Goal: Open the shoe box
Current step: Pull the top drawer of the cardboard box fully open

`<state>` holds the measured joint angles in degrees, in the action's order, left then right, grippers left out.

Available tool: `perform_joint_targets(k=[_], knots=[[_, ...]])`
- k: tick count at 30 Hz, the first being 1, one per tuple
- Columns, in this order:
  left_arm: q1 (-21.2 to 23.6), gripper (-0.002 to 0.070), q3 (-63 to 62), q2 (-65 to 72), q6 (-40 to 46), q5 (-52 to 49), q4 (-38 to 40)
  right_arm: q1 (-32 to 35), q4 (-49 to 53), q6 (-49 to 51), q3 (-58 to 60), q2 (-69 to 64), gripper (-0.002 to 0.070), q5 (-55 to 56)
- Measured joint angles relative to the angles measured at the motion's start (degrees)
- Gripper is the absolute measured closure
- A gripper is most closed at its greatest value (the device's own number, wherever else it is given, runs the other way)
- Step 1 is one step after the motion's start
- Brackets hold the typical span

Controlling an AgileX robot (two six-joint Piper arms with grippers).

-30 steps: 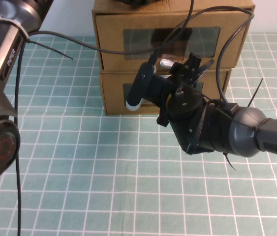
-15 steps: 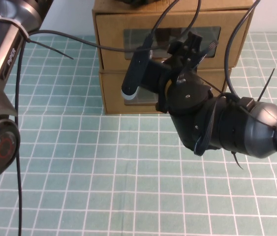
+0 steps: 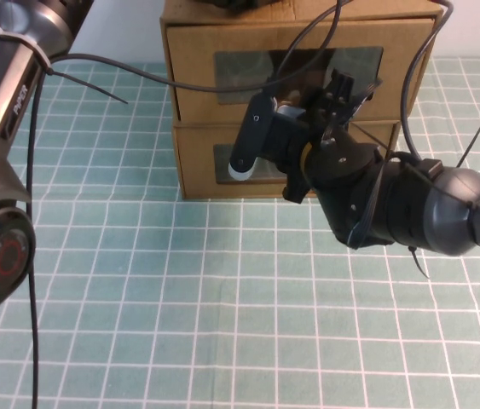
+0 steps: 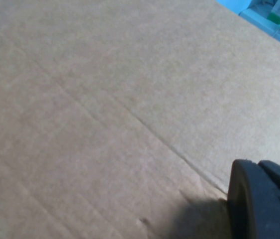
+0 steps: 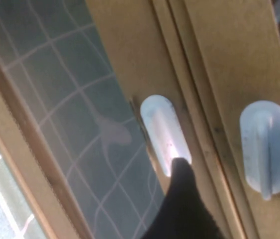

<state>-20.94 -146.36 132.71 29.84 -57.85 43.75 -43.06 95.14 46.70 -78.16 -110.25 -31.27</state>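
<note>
The upper shoe box [image 3: 197, 77] sits on a lower box [image 3: 193, 166] at the table's [image 3: 180, 298] far edge. The right gripper [image 3: 348, 89] is at its front. The right wrist view shows the pale fingertips [image 5: 163, 132] spread, apparently touching cardboard. The left wrist view alone shows the left gripper [image 4: 261, 199] over plain cardboard; its state cannot be told.

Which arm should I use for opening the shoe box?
Right: the right end effector is open at the front of the shoe boxes; the left end effector sits close over bare cardboard.
</note>
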Motion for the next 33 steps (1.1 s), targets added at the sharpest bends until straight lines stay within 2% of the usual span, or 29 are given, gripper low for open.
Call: perform_joint_targets(k=[15, 18, 20, 27, 33], knots=[[0.07, 0.068, 0.0, 0.0, 0.0, 0.0, 0.22, 0.62, -1.11, 1.03, -3.87, -1.67, 0.0312, 1.62], [0.12, 0.068, 0.0, 0.0, 0.0, 0.0, 0.26, 0.62, -0.84, 1.06, -4.49, -2.27, 0.042, 1.61], [0.12, 0.068, 0.0, 0.0, 0.0, 0.0, 0.26, 0.62, -0.56, 1.06, -4.77, -2.37, 0.0548, 1.48], [0.21, 0.068, 0.0, 0.0, 0.0, -0.12, 0.15, 0.62, -0.69, -0.23, -4.18, -2.12, 0.0554, 1.48], [0.64, 0.068, 0.0, 0.24, 0.0, -1.15, 1.46, -0.35, 1.69, -1.71, 2.55, 1.84, 0.0564, 1.39]])
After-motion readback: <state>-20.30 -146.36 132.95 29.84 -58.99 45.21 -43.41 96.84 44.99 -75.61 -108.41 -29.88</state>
